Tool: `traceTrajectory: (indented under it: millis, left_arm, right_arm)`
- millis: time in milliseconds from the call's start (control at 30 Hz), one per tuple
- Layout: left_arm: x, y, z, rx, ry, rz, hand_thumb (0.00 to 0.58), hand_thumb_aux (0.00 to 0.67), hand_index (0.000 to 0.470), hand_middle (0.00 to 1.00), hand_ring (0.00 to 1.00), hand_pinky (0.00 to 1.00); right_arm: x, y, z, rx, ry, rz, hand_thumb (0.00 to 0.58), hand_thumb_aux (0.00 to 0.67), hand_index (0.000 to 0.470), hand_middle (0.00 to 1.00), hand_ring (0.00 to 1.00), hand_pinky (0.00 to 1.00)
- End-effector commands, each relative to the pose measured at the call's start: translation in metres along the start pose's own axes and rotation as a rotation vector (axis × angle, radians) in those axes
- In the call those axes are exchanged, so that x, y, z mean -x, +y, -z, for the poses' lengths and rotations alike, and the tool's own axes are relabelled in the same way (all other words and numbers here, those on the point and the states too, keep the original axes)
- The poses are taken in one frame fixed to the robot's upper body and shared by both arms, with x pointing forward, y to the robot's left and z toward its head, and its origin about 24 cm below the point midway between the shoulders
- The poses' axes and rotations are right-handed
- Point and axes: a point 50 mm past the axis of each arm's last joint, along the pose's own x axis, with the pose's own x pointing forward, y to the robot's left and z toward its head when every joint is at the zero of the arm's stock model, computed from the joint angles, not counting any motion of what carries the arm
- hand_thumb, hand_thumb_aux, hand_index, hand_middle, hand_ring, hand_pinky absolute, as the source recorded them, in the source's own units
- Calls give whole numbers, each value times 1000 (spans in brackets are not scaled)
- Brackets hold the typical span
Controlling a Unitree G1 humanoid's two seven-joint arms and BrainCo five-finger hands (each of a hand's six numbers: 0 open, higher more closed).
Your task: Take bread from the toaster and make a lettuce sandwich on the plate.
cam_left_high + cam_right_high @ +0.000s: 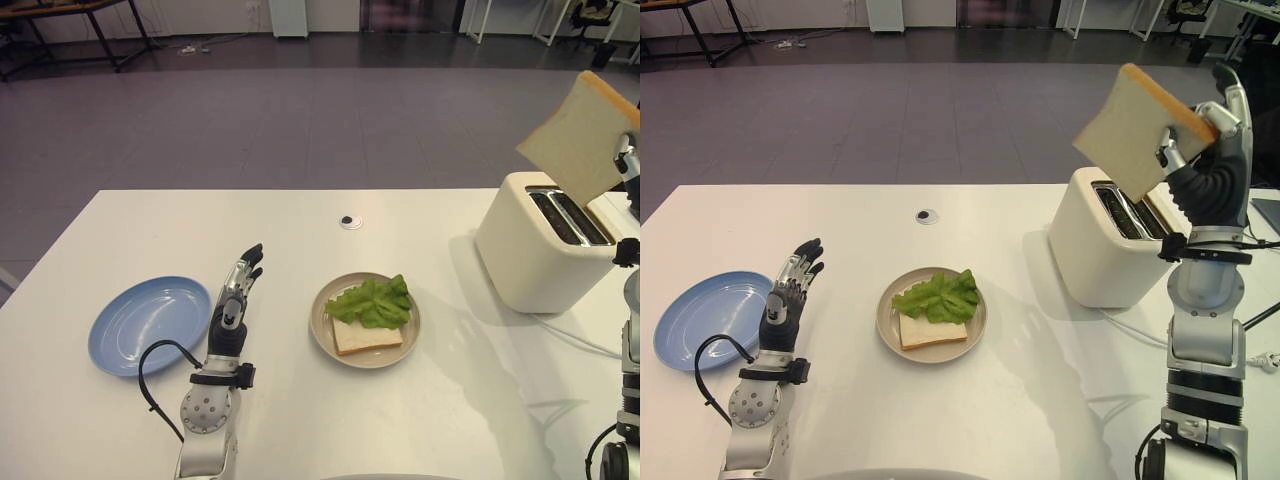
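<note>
Left eye view: our left hand is held above the table with its fingers straight, a little spread, and gripping nothing. A blue plate sits just left of these fingers. To their right, a little apart, is a beige plate carrying a slice of bread. The lettuce lies on the far part of that slice.

Right eye view: our right hand is held high, its fingers closed on the right edge of a second slice. This slice is tilted and juts out to the left of the fingers. The toaster stands below and left of these fingers, with the slice in the air above its slots. The beige plate is lower and well to the fingers' left.
</note>
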Motion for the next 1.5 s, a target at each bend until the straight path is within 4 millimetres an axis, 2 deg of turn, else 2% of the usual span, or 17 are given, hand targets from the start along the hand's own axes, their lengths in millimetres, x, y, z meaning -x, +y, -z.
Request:
traceTrajectory:
  millis: [33,133,200,300,400,500,633,767,867,1000,1367,1400,1433,1500]
  left_arm:
    - [-1,-2,1,-2,2,8,0,0,0,0,0,0]
    - [-2,-3,1,-1,0,9,0,0,0,0,0,0]
    - [-3,-4,1,0,-1,11,0,0,0,0,0,0]
    - [-3,-4,1,1,-2,13,0,0,0,0,0,0]
    - [-4,-5,1,2,-4,15,0,0,0,0,0,0]
    - [-5,-6,1,4,-6,17,0,0,0,0,0,0]
    - [-6,-8,1,8,-7,22,0,0,0,0,0,0]
    - [-6,-9,0,11,-7,26,0,0,0,0,0,0]
    - [-6,-10,-1,13,-7,26,0,0,0,0,0,0]
    - [-4,-10,-2,14,-6,25,0,0,0,0,0,0]
    - [-4,-10,-2,15,-5,21,0,0,0,0,0,0]
    - [-4,-10,-2,15,-6,21,0,0,0,0,0,0]
    - [-4,-10,-2,15,-6,21,0,0,0,0,0,0]
    - [-4,-9,-2,14,-6,20,0,0,0,0,0,0]
  right_arm:
    - [-4,4,-18,-121,-47,-11,580,670,470,0,0,0]
    - [0,26,-35,-304,-63,-122,580,670,470,0,0,0]
    - [13,57,-44,-488,-13,-292,580,670,470,0,0,0]
    - [44,104,-54,-719,95,-608,580,670,470,0,0,0]
    - [68,138,-53,-842,218,-870,580,670,470,0,0,0]
    - [76,159,-41,-899,328,-1065,580,670,470,0,0,0]
    - [64,171,-26,-924,431,-1216,580,670,470,0,0,0]
    - [53,176,-13,-808,454,-1298,580,670,470,0,0,0]
    - [59,181,-8,-754,470,-1379,580,670,470,0,0,0]
    - [75,188,-8,-704,455,-1469,580,670,470,0,0,0]
    - [85,201,5,-563,464,-1356,580,670,470,0,0,0]
    - [85,201,5,-557,462,-1352,540,494,347,0,0,0]
    - [86,201,5,-551,460,-1353,0,0,0,0,0,0]
    - [86,202,6,-534,454,-1346,0,0,0,0,0,0]
